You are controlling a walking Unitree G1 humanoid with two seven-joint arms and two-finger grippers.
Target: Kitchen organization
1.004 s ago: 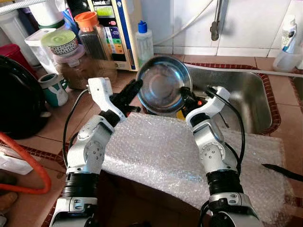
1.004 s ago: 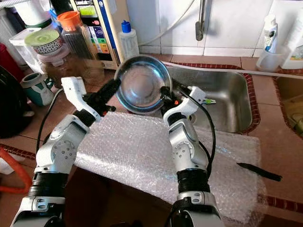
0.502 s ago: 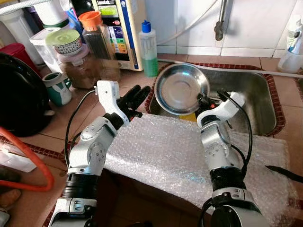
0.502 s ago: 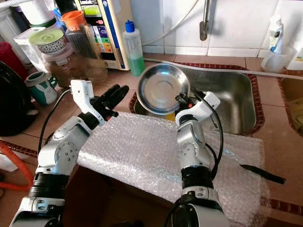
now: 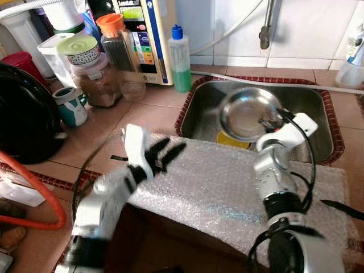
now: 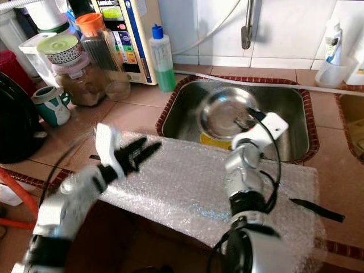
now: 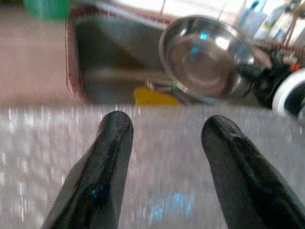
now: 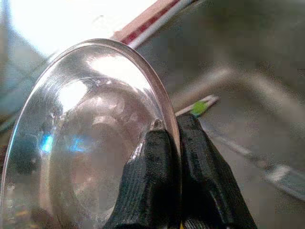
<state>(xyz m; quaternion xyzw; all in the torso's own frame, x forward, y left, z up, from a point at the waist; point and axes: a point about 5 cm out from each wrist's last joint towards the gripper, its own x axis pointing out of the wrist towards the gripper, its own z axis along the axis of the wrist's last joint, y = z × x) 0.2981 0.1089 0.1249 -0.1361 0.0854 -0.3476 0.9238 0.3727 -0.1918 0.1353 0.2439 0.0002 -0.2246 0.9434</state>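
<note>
The left arm is blurry in the head views, so its shape is hard to see; the yellow thing [image 5: 232, 140] in the sink is half hidden behind the bubble wrap edge, and I cannot tell what it is; the writing on the white box with a blue stripe [image 5: 141, 34] by the wall is too small to read.

The right gripper [image 8: 167, 143] has its jaws clamped on the rim of the round shiny steel bowl [image 5: 248, 112]; the rim runs between the two jaws; the bowl is held up over the steel sink [image 5: 202, 111], tilted, with its open side facing the robot.

The left gripper [image 7: 167, 143] has its jaws apart, holding nothing; it hangs just over the sheet of clear bubble wrap [image 5: 227, 187] on the tiled worktop [image 5: 131, 114]; the bowl is well ahead of these jaws, past the wrap's edge.

A green bottle with a blue cap [image 5: 181, 60] stands beside the sink.
</note>
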